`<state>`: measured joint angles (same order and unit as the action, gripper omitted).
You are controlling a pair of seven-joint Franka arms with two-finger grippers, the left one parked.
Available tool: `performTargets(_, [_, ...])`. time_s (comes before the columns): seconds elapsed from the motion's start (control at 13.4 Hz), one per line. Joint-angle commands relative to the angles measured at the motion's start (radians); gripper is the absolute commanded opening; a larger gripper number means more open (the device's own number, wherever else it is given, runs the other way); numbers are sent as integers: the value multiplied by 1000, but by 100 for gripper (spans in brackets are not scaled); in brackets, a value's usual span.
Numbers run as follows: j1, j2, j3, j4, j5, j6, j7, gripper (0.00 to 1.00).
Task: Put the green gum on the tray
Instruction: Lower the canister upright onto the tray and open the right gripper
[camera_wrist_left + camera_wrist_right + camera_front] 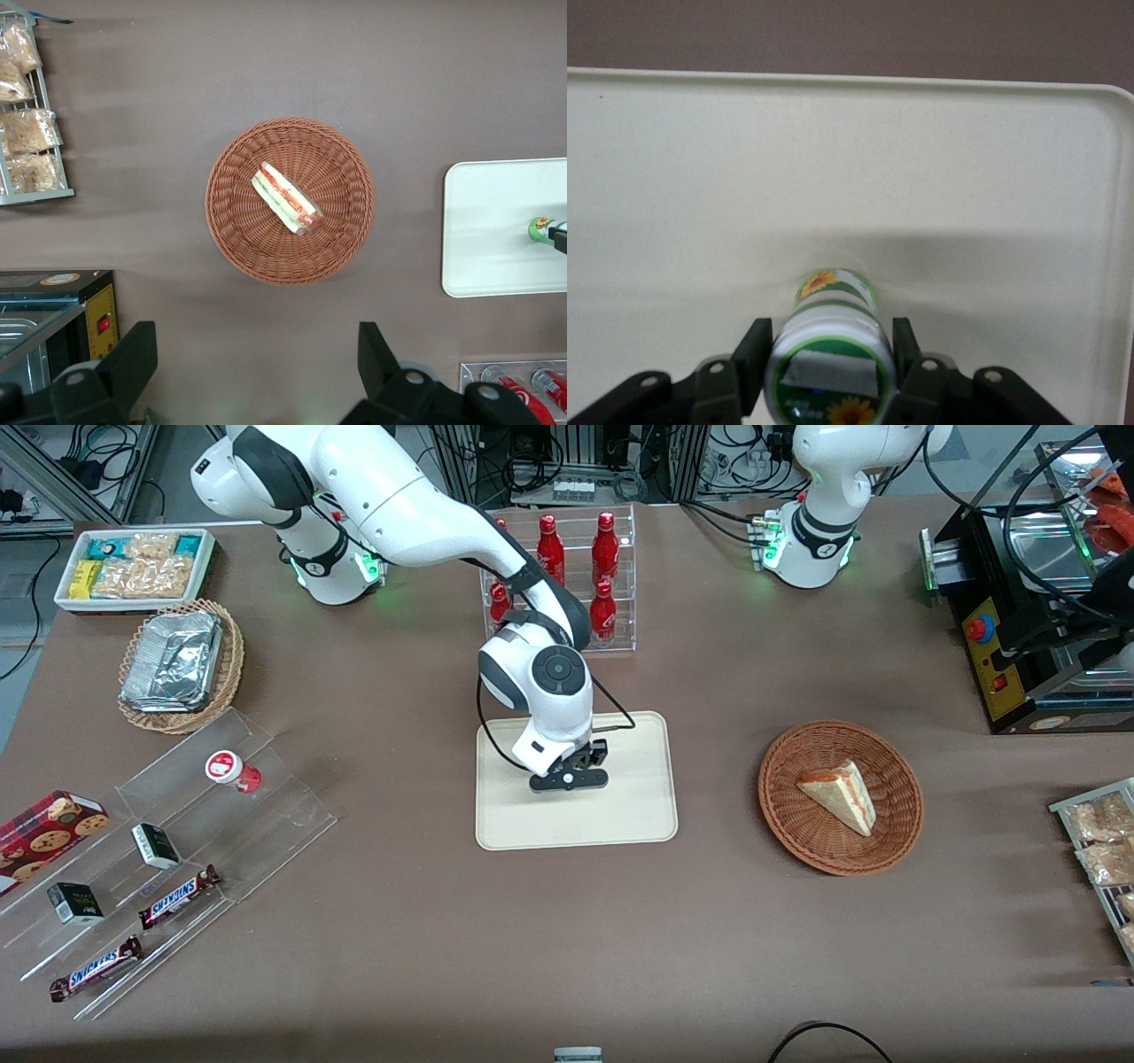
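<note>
One sunflower-printed green gum (830, 354) sits clamped in the gripper (829, 356) over the tray (673, 177).

Green gum (831, 354) hidden under hand (570, 778) in front view.
</note>
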<state>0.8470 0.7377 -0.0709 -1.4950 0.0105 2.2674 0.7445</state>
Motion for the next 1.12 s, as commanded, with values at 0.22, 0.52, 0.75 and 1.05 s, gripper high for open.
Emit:
performTargets(0.22, [7,17,-9,25,-72,14,13,100])
performTargets(0.52, [-8,-29,-7,22,-72,-40,-11,100])
performTargets(0.75, [-49,-125,-7,18,-56,-184,-132,100])
performTargets(1.05, [-155,-260,-4,-83,-55,-270,-316,100])
